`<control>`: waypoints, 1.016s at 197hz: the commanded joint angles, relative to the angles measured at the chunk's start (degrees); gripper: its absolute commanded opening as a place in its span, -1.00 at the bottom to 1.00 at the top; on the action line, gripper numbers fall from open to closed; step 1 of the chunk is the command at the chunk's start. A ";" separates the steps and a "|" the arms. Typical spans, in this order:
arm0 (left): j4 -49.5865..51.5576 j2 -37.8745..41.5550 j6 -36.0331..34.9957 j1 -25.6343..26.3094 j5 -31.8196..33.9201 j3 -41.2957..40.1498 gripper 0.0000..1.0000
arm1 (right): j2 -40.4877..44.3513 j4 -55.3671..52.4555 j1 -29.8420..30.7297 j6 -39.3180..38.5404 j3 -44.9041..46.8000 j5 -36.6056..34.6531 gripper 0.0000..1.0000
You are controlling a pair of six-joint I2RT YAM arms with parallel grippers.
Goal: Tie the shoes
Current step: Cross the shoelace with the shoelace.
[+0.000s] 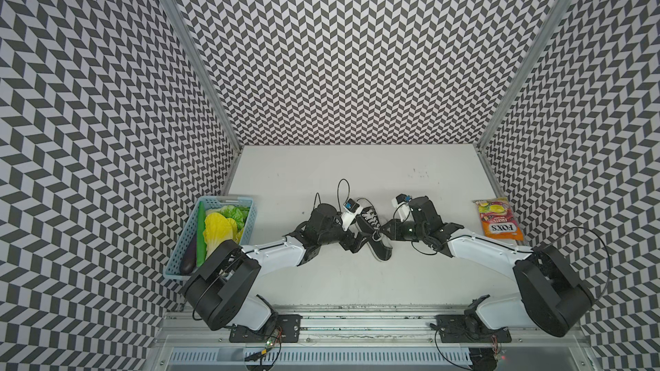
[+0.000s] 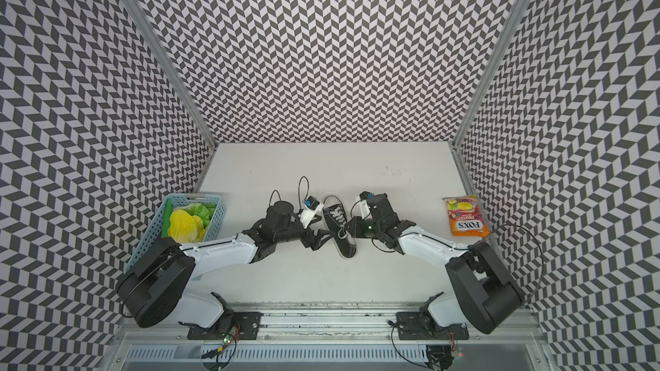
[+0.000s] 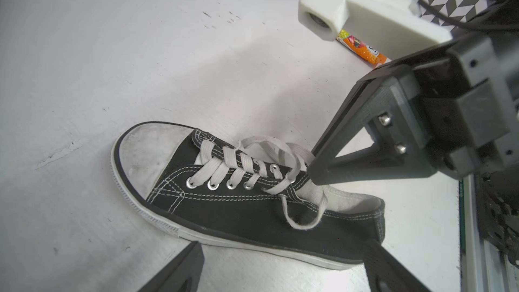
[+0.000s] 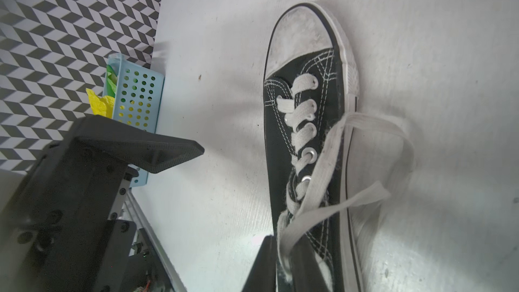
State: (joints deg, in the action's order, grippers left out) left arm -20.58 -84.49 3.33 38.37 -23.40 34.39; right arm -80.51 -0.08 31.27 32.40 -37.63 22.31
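Two top cameras sat side by side, high and far above the front edge of the table [image 1: 321,173]. They looked down toward the back wall [image 1: 357,66], and both showed almost the same whole scene. The left wrist camera was very close to the shoe [image 3: 238,214] and looked across its side toward the candy bag [image 3: 362,48]. The right wrist camera, also close, looked along the shoe from heel to toe, a lace [image 4: 317,175] right before it. All four saw the shoe.

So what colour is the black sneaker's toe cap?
Scuffed white; the rubber toe cap shows best in the right wrist view.
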 commanded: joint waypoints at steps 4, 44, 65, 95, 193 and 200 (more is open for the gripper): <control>-4.73 -1.95 -0.52 0.95 -3.10 1.62 0.73 | 4.58 0.42 0.29 -1.42 -0.20 -1.85 -0.84; -6.66 -4.62 -0.73 3.27 -7.13 3.37 0.50 | 10.73 0.14 0.29 -1.47 -0.31 1.15 -0.93; -9.80 -5.29 -0.09 3.72 -7.45 3.59 0.44 | 11.43 -0.19 0.29 -1.78 -0.89 2.49 -0.92; -12.48 -8.97 0.22 3.88 -8.33 6.53 0.33 | 11.16 -0.67 0.29 -1.99 -1.75 4.43 -0.93; -15.44 -9.66 -0.66 4.25 -3.29 6.15 -1.00 | 11.10 -5.45 0.20 -5.96 -6.06 -2.68 -0.46; -14.80 -8.78 -0.54 4.04 -2.99 5.61 -1.00 | 11.43 -5.87 0.20 -6.74 -6.38 -3.99 -0.32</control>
State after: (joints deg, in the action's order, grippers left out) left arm -34.39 -97.51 3.03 42.41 -28.99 41.87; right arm -70.57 -6.11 31.33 28.93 -41.28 23.59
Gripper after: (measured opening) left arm 0.051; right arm 0.262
